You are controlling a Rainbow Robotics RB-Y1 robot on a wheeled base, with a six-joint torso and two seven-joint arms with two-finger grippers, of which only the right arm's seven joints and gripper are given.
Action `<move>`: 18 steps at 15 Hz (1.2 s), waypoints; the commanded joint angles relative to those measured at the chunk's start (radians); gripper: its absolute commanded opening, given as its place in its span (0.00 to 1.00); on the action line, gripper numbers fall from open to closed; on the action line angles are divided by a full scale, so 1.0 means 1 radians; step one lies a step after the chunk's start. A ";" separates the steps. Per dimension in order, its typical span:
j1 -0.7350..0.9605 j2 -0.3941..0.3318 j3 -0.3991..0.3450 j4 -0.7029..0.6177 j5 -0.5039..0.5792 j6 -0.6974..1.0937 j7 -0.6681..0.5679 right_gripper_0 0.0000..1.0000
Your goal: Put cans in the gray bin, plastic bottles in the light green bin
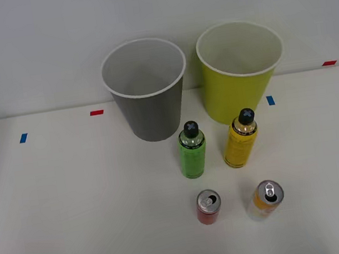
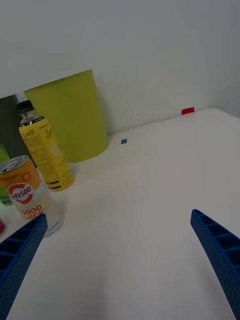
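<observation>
On the white table stand the gray bin and, to its right, the light green bin, both at the back. In front of them are a green plastic bottle and a yellow plastic bottle, both black-capped and upright. Nearer to me stand a red can and an orange-and-white can. In the right wrist view my right gripper is open with nothing between its blue fingers. The orange-and-white can stands just beyond one fingertip, with the yellow bottle and light green bin behind it.
Small red tape marks and blue tape marks dot the table. A pale wall rises right behind the bins. The table's right edge runs near a red mark.
</observation>
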 commanded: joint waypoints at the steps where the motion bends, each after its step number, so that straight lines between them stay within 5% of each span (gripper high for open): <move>1: -0.026 -0.058 0.013 0.002 -0.002 0.000 0.029 1.00; 6: -0.190 -0.158 0.061 0.167 -0.028 -0.069 0.091 1.00; 12: -0.377 -0.281 0.228 0.192 -0.051 -0.077 0.231 1.00; 18: -0.498 -0.293 0.300 0.193 -0.059 -0.012 0.243 1.00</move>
